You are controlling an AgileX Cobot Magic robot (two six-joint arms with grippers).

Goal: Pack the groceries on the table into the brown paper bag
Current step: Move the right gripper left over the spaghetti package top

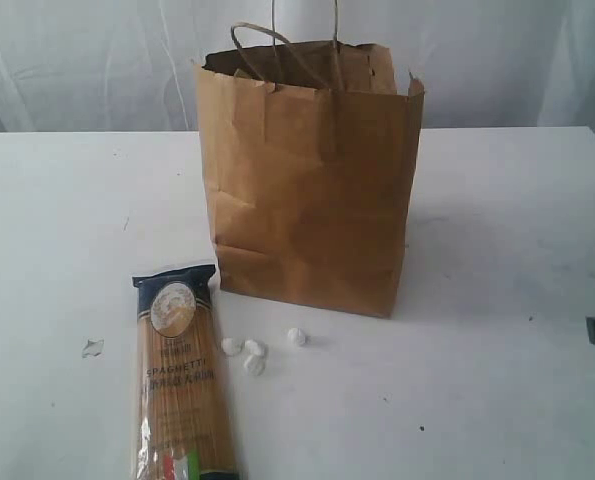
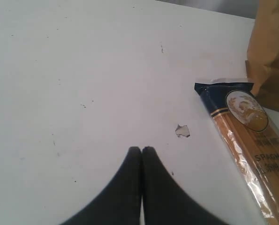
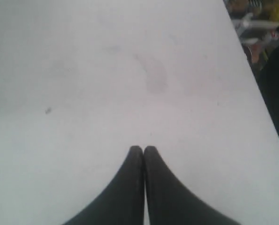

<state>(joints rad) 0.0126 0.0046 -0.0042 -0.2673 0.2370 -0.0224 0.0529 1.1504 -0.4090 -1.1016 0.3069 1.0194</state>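
Both shut tight, nothing held: left pincer [image 2: 141, 150] and right pincer [image 3: 143, 149] hang over bare surface [image 1: 497, 380]. The brown paper bag [image 1: 307, 180] is upright mid-surface, mouth open. The spaghetti packet [image 1: 182, 380] lies flat at the bag's 7 o'clock, just beside its base, with small white lumps [image 1: 252, 355] at the packet's 3 o'clock.

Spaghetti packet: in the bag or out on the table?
Out: the spaghetti packet lies flat on the table, by the upright brown paper bag.
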